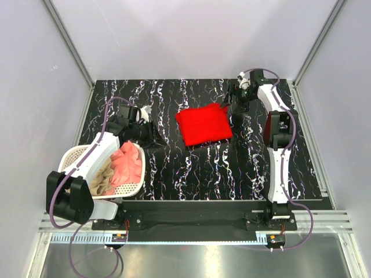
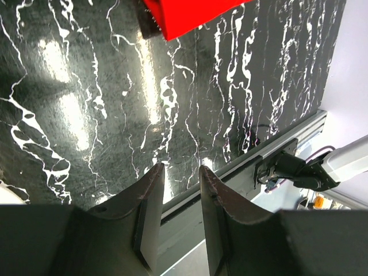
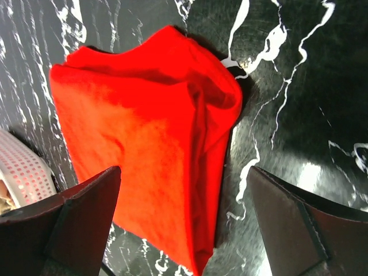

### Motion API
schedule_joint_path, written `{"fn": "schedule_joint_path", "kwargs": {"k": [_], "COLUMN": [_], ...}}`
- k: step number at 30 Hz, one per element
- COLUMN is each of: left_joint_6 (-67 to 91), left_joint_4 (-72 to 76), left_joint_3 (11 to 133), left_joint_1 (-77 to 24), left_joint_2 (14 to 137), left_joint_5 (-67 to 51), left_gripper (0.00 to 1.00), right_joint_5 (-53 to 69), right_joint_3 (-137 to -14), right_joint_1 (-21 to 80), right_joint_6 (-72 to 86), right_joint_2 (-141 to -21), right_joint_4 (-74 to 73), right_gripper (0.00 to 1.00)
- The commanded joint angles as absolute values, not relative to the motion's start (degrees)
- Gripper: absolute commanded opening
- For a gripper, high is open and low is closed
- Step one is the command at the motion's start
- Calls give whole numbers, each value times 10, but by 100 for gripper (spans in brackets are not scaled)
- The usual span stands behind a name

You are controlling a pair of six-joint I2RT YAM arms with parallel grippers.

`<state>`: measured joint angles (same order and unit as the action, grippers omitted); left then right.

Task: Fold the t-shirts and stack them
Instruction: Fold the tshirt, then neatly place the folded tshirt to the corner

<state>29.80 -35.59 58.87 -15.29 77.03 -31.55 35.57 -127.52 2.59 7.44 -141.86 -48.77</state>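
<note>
Hovering – right gripper (image 3: 184,172) spread wide | red t-shirt (image 3: 144,138) folded just beneath | left gripper (image 2: 181,169) part-open, empty

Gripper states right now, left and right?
Left gripper: partly open, narrow gap, empty.
Right gripper: wide open, holding nothing.

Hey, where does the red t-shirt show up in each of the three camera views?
Top external: red t-shirt, folded, near the picture's middle.
Left wrist: red t-shirt, only a corner at the top edge.
Right wrist: red t-shirt fills the centre and left.
Shared landmark: the black, white-veined tabletop.
</note>
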Motion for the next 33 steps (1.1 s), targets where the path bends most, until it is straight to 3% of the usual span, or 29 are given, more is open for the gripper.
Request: {"fn": "schedule_joint_path", "kwargs": {"k": [1, 10, 22, 25, 29, 30, 31, 33], "left_joint_6": [294, 286, 294, 287, 290, 292, 296, 297], "left_joint_4": [-345, -357, -341, -349, -343, -340, -334, -333], "left_joint_3": [585, 599, 559, 555, 539, 534, 526, 521], "left_joint_1": [-153, -153, -143, -136, -132, -132, -132, -131], "left_joint_2": [753, 770, 756, 755, 751, 750, 749, 749], "left_joint_5": [-329, -324, -341, -342, -348, -351, -355, -358], "left_gripper": [35, 35, 36, 36, 36, 36, 36, 36], "right_joint_5": [395, 414, 412, 390, 369, 364, 359, 336], "right_joint_3": [-1297, -1325, -1346, -1368, -1378, -1380, -1382, -1383], "right_joint_1": [31, 51, 77, 81, 80, 81, 81, 81], "right_joint_6": [41, 32, 53, 65, 80, 83, 90, 103], "right_joint_2": [-1441, -1490, -1547, -1559, -1550, -1548, -1546, -1536], "right_joint_4": [-484, -485, -495, -506, -506, -505, -504, -499], "right_gripper": [99, 95, 79, 49, 22, 7, 0, 0]}}
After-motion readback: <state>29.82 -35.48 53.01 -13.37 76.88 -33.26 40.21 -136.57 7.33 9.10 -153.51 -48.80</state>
